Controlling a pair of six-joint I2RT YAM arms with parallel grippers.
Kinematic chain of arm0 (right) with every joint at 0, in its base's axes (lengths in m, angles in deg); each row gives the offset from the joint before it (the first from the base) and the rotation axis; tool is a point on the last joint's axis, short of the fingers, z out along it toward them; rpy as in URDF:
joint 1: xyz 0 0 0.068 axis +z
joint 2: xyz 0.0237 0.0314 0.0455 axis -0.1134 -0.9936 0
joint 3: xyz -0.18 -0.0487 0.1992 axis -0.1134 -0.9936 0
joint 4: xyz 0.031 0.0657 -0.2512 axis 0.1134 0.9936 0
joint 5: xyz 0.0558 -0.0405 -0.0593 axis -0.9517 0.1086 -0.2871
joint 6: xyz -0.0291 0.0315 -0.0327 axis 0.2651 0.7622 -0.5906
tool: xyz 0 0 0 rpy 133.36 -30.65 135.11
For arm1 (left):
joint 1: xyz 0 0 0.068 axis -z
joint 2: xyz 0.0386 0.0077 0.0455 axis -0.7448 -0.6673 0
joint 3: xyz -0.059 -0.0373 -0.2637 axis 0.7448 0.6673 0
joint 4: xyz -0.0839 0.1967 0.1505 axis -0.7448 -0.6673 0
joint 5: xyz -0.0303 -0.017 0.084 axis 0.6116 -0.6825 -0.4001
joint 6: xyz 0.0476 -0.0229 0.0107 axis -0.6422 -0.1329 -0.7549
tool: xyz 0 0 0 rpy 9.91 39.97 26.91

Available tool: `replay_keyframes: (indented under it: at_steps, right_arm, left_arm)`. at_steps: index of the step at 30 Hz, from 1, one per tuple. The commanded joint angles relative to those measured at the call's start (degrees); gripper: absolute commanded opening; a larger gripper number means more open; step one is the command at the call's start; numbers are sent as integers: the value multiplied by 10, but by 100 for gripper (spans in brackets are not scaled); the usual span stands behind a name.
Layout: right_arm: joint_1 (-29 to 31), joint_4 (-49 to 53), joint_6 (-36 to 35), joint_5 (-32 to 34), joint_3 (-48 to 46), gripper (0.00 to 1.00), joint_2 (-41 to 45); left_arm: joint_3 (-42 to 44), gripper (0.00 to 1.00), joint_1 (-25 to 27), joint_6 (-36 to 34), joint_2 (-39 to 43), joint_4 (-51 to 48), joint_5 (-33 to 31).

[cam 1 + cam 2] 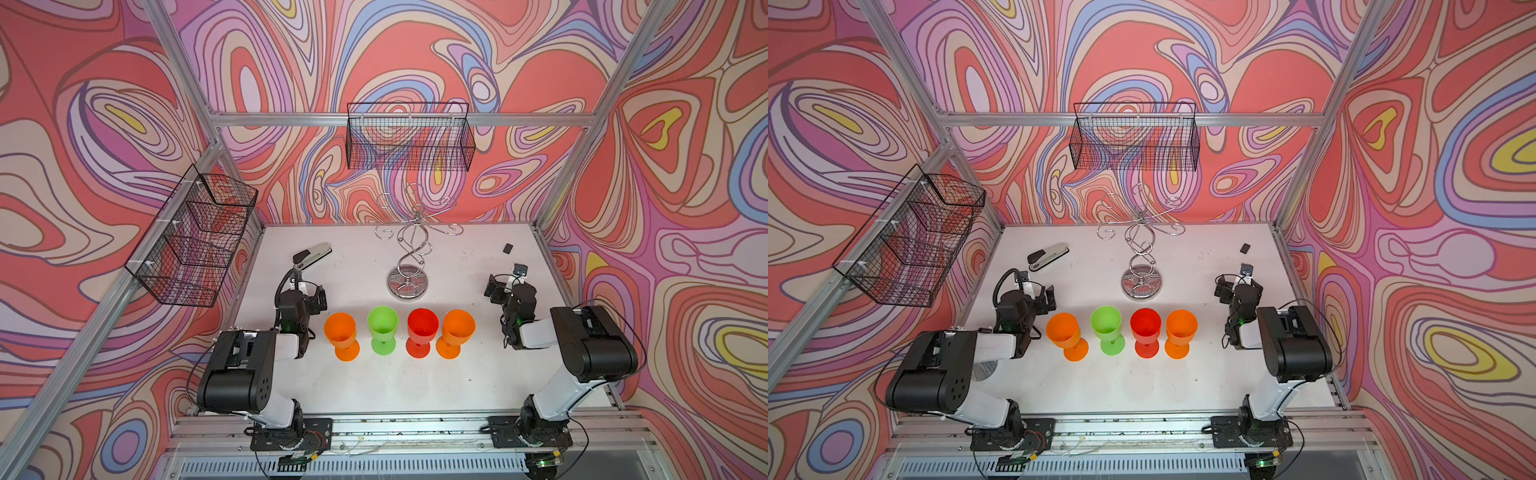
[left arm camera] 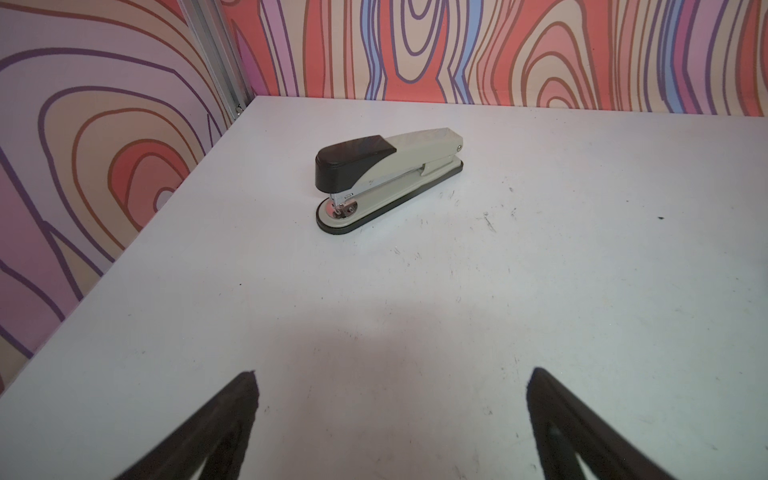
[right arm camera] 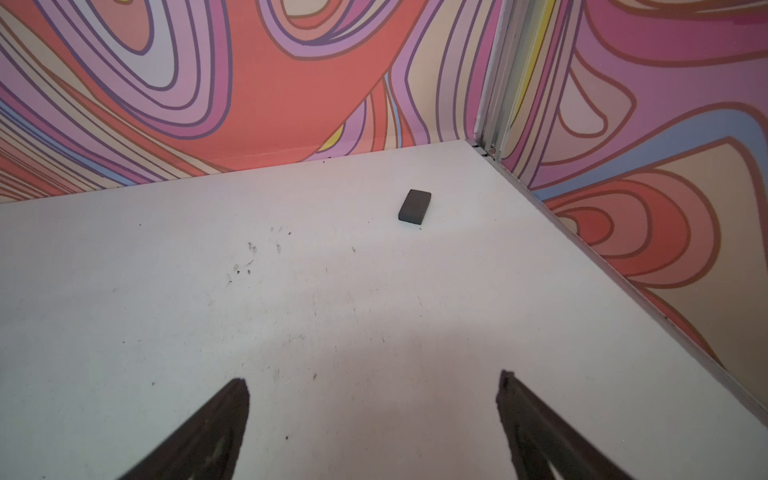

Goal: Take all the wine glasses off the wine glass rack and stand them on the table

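A chrome wine glass rack (image 1: 408, 283) stands toward the back of the white bench (image 1: 415, 386), its curled hooks raised over a twisted stem and a round base. In front of it and apart from its base, 4 plastic wine glasses stand upright in a row on the bench: the left orange glass (image 1: 340, 330), the green glass (image 1: 382, 322), the red glass (image 1: 422, 326) and the right orange glass (image 1: 458, 328). Left of the row, the left claw (image 2: 392, 374) hangs over the bench, spread wide and empty, facing a stapler (image 2: 386, 174) near the back left corner. Right of the row, the right claw (image 3: 372, 378) is likewise spread wide and empty, facing a small dark block (image 3: 414, 206). A long wire basket (image 1: 409, 137) hangs on the back wall above the rack, and a tiered wire basket (image 1: 195, 237) on the left wall.
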Motion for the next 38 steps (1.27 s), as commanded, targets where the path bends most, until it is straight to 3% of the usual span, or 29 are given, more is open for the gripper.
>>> replay_keyframes:
  at_steps: [1, 11, 17, 38]
  right_arm:
    - [0, -18, 5, 15, -7, 98, -2]
    - [0, -16, 4, 13, -6, 99, -1]
    - [0, 34, -26, -74, 21, 99, -6]
    - [1, 25, -29, -71, 17, 99, -5]
  left_arm:
    - [7, 100, 2, -7, -6, 25, -6]
    - [7, 100, 2, -7, -6, 26, -6]
    - [7, 100, 2, -7, -6, 26, -5]
    - [9, 100, 2, -3, -7, 29, -15]
